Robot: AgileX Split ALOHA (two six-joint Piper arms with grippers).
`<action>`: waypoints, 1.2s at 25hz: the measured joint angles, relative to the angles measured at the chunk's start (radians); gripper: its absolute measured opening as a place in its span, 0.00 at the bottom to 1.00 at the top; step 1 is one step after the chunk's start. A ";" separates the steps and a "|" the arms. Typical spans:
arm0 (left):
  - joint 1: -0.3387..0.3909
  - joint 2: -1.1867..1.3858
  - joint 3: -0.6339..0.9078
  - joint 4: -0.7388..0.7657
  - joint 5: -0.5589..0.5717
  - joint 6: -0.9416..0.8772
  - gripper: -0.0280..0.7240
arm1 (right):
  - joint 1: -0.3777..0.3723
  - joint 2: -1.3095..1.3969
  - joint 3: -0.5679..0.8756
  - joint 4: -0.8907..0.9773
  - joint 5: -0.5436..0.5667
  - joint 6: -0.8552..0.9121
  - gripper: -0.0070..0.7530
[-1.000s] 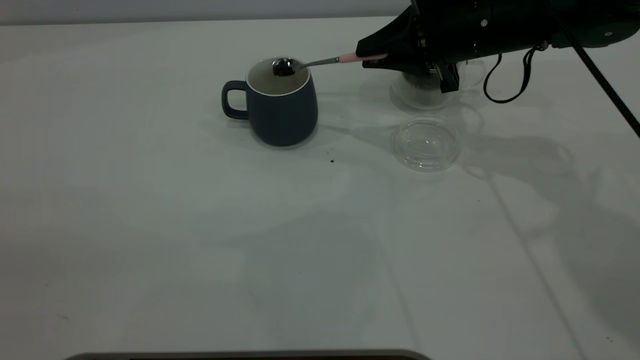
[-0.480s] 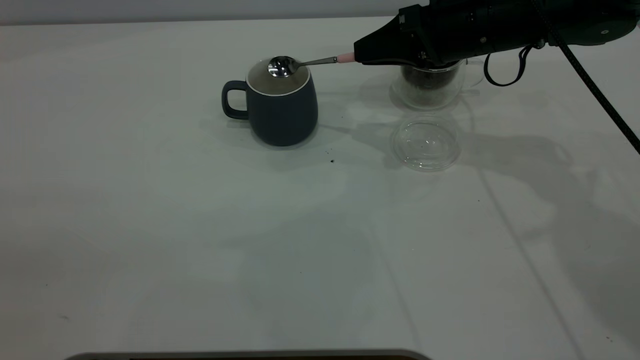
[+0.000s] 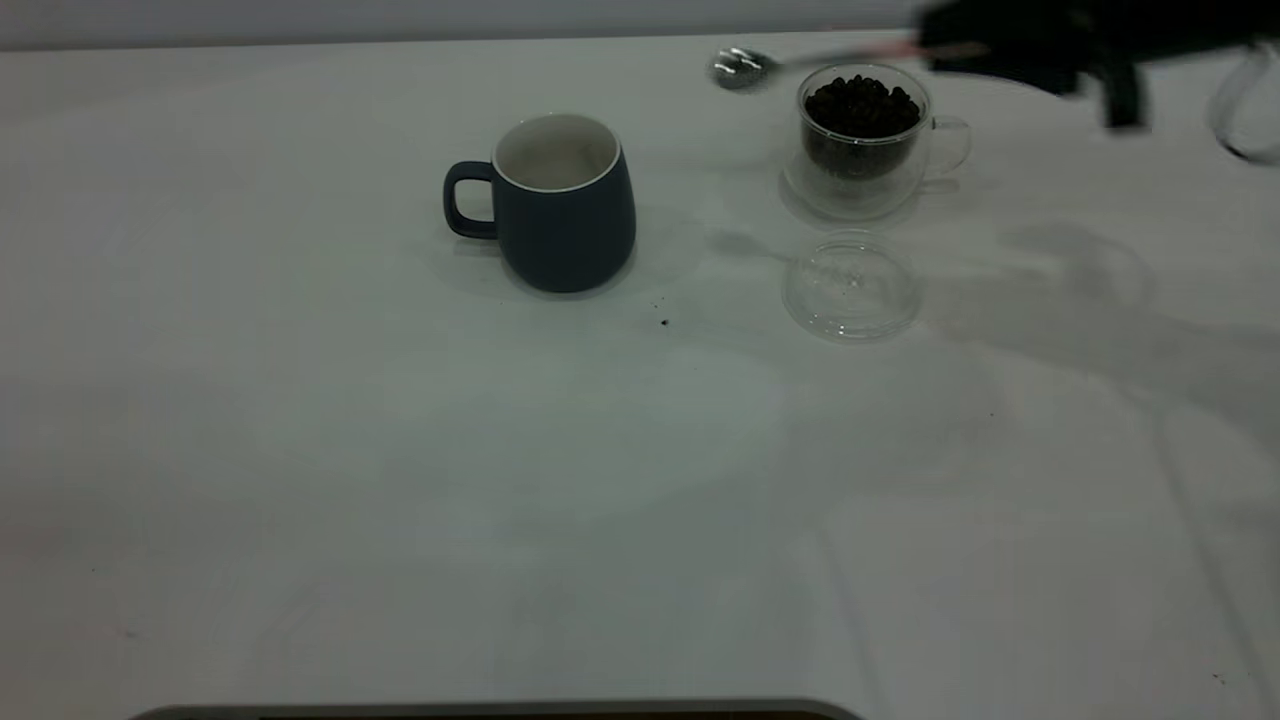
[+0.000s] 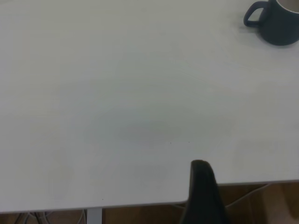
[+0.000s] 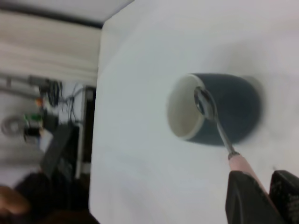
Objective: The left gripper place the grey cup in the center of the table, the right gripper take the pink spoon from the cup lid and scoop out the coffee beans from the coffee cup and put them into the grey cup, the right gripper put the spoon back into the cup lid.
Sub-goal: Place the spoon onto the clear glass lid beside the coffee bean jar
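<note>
The grey cup (image 3: 565,200) stands upright near the table's (image 3: 400,450) middle, handle to the left; no beans show in its white inside. The coffee cup (image 3: 862,130), full of coffee beans (image 3: 862,100), stands to its right. The cup lid (image 3: 850,285) lies empty in front of the coffee cup. My right gripper (image 3: 940,48) is shut on the pink spoon's handle (image 3: 895,50) at the back right. The spoon's bowl (image 3: 740,68) hangs in the air just left of the coffee cup. In the right wrist view the spoon (image 5: 205,103) lines up with the grey cup (image 5: 233,112). The left gripper's finger (image 4: 203,191) shows at the table's edge.
A few dark specks (image 3: 664,322) lie on the table between the grey cup and the lid. In the left wrist view the grey cup (image 4: 280,21) is far off across bare tabletop.
My right gripper has tipped the spoon over the grey cup, then swung it up and to the right. The spoon's bowl has left the cup's rim and now hangs beside the coffee cup.
</note>
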 joint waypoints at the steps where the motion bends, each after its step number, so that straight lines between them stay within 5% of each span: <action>1: 0.000 0.000 0.000 0.000 0.000 0.000 0.79 | -0.038 -0.002 0.046 0.003 0.007 0.001 0.15; 8: 0.000 0.000 0.000 0.000 0.000 0.000 0.79 | -0.188 0.056 0.184 0.046 0.020 -0.041 0.15; 30: 0.000 0.000 0.000 0.000 0.000 0.000 0.79 | -0.168 0.277 0.079 0.115 -0.007 -0.134 0.15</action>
